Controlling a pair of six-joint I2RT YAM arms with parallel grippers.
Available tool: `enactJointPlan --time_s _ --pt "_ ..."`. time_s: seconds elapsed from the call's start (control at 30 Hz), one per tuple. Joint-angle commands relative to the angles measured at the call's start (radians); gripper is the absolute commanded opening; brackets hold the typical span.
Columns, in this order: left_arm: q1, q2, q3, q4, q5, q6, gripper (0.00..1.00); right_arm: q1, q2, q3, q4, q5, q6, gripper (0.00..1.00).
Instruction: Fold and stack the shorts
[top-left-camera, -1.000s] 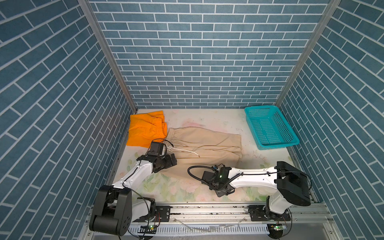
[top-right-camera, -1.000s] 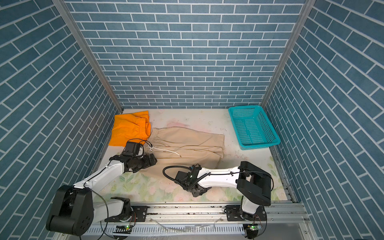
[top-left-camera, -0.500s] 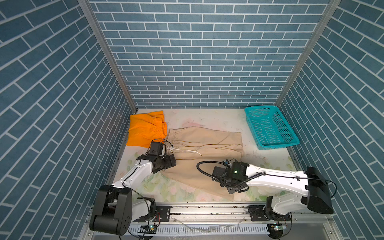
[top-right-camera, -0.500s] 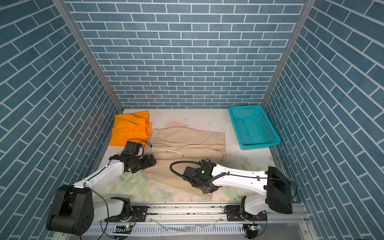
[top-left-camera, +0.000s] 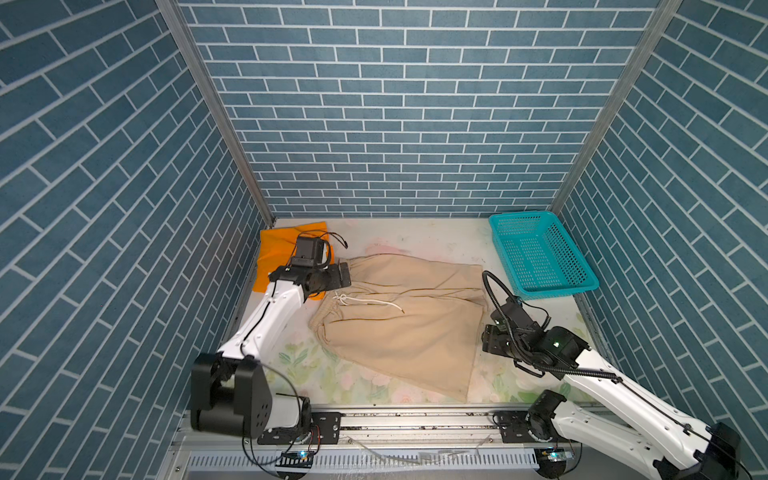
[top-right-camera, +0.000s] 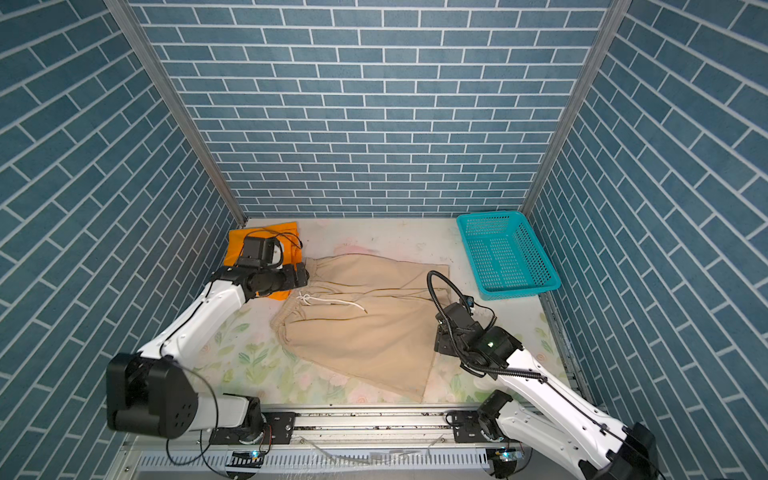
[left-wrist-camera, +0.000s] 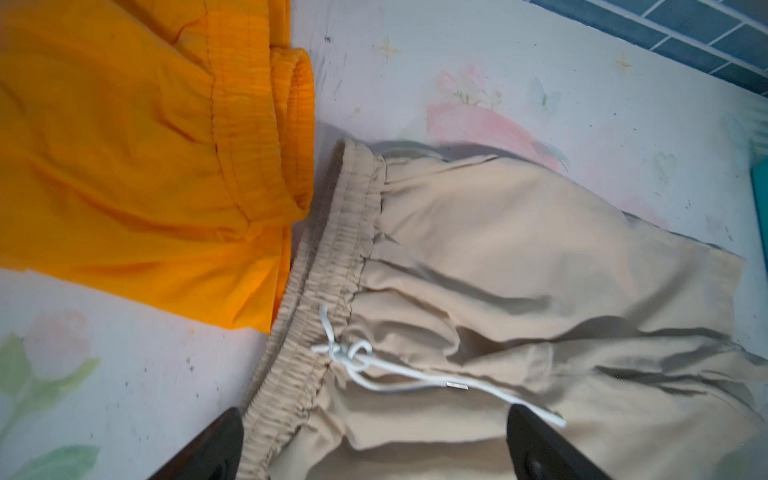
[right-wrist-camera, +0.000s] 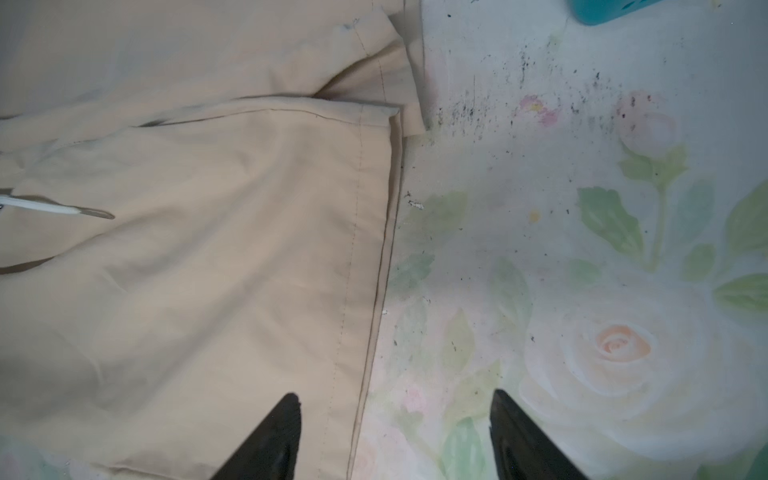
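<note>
Beige shorts (top-left-camera: 399, 328) spread mid-table, orange shorts (top-left-camera: 274, 245) at far-left corner. Left end effector (left-wrist-camera: 374, 442) wide open over beige waistband (left-wrist-camera: 332, 257); right end effector (right-wrist-camera: 395, 440) open, empty, straddling hem (right-wrist-camera: 372, 291).

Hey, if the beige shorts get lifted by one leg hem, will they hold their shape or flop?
Probably flop: the beige shorts lie creased and flat like thin cloth. Likely light, since the hem is a narrow stitched fold. The loose drawstring would probably dangle.
</note>
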Motion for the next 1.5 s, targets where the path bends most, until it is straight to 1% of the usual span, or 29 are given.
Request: enactJointPlan --time_s 0.0,0.1,0.2,0.3,0.4,0.57,0.7,0.77,0.8,0.87,0.9,0.93,1.0,1.03,1.1,1.13,1.2,1.3,1.37,1.43,1.47 --pt "0.014 0.155 0.099 -0.025 -0.027 0.086 1.00 -0.057 0.033 -0.030 0.105 -0.058 -0.086 0.73" --pt "0.014 0.290 0.201 0.011 0.021 0.148 1.00 -0.149 0.051 -0.071 0.193 -0.137 -0.113 0.73" --pt "0.014 0.403 0.305 -0.021 0.023 0.187 1.00 -0.226 0.085 -0.094 0.275 -0.214 -0.134 0.74" --pt "0.014 0.464 0.352 -0.018 0.020 0.213 1.00 -0.272 0.152 -0.098 0.347 -0.274 -0.157 0.73" --pt "0.014 0.512 0.386 -0.023 0.010 0.222 1.00 -0.301 0.253 -0.088 0.415 -0.349 -0.178 0.72" --pt "0.012 0.586 0.429 -0.020 -0.009 0.236 1.00 -0.318 0.374 -0.065 0.507 -0.358 -0.188 0.72" --pt "0.012 0.632 0.457 -0.016 0.011 0.237 0.99 -0.352 0.484 -0.038 0.566 -0.375 -0.204 0.71" --pt "0.012 0.653 0.466 -0.017 0.025 0.238 0.94 -0.368 0.528 -0.025 0.595 -0.397 -0.207 0.66" --pt "0.012 0.662 0.472 -0.020 0.029 0.240 0.88 -0.373 0.548 -0.016 0.606 -0.399 -0.207 0.63" --pt "0.012 0.679 0.486 -0.027 0.034 0.243 0.70 -0.379 0.578 0.003 0.616 -0.400 -0.213 0.58" --pt "0.012 0.687 0.499 -0.038 0.033 0.242 0.54 -0.384 0.593 0.013 0.619 -0.398 -0.217 0.55" --pt "0.012 0.694 0.512 -0.041 0.033 0.242 0.42 -0.389 0.611 0.024 0.623 -0.400 -0.223 0.52" --pt "0.012 0.707 0.534 -0.044 0.034 0.244 0.28 -0.407 0.647 0.050 0.624 -0.411 -0.233 0.47" --pt "0.013 0.715 0.547 -0.047 0.033 0.241 0.18 -0.415 0.669 0.065 0.624 -0.421 -0.237 0.44" --pt "0.013 0.732 0.574 -0.056 0.033 0.240 0.02 -0.427 0.702 0.093 0.624 -0.431 -0.249 0.38" --pt "0.014 0.743 0.593 -0.064 0.027 0.237 0.00 -0.433 0.720 0.108 0.621 -0.434 -0.254 0.36" --pt "0.014 0.758 0.626 -0.083 0.012 0.228 0.00 -0.443 0.754 0.148 0.608 -0.435 -0.272 0.33" --pt "0.015 0.754 0.651 -0.090 -0.002 0.198 0.00 -0.463 0.812 0.226 0.570 -0.425 -0.308 0.32" --pt "0.017 0.739 0.656 -0.095 0.005 0.168 0.00 -0.474 0.852 0.286 0.548 -0.423 -0.333 0.32" --pt "0.017 0.716 0.647 -0.102 0.015 0.139 0.00 -0.482 0.891 0.355 0.516 -0.423 -0.359 0.35" --pt "0.017 0.704 0.643 -0.108 0.014 0.132 0.07 -0.484 0.901 0.387 0.495 -0.425 -0.369 0.38"
